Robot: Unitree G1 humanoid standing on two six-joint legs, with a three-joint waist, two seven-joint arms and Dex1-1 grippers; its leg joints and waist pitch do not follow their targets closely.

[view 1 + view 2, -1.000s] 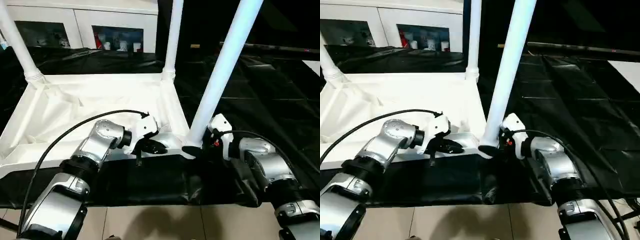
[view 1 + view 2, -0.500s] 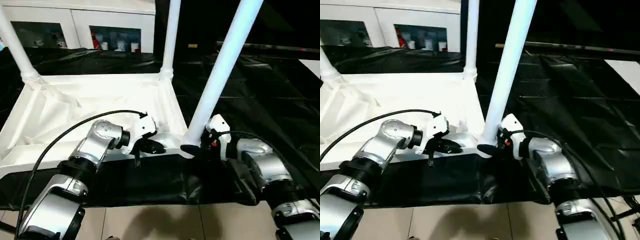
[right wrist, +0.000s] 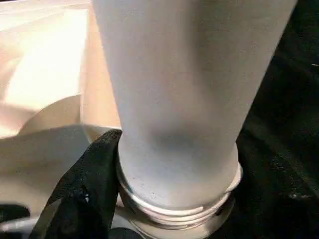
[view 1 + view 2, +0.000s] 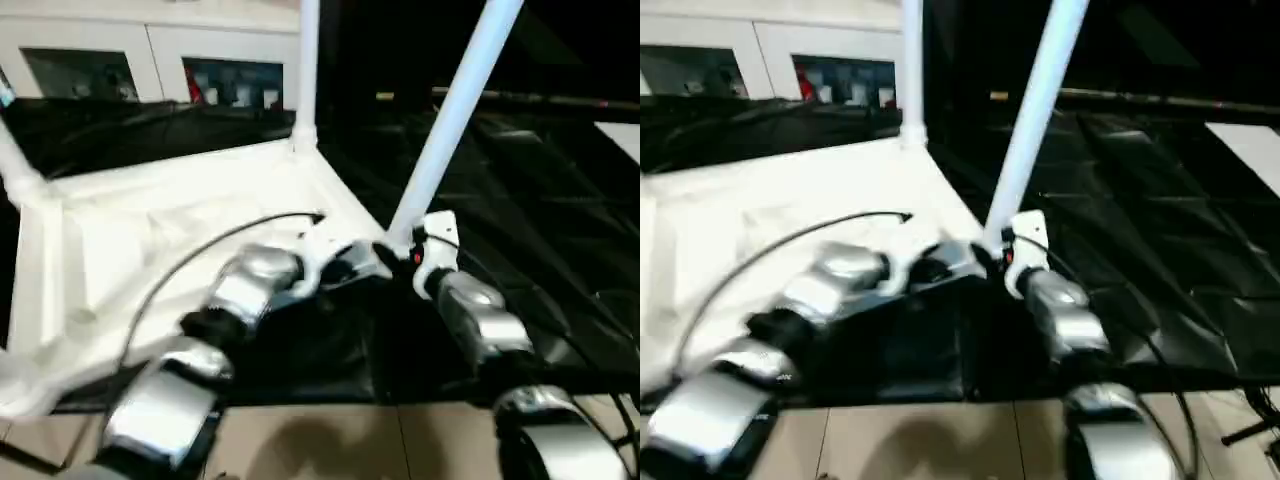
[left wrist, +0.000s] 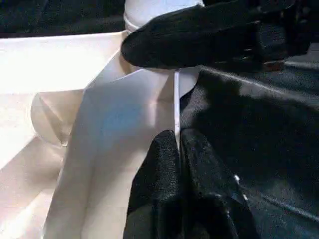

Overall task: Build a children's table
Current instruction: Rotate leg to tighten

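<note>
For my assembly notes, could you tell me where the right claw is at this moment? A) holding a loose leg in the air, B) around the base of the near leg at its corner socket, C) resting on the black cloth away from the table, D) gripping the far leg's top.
B: the right claw sits at the base of the near leg, where it enters the tabletop corner; one finger lies against the leg's threaded collar.
</note>
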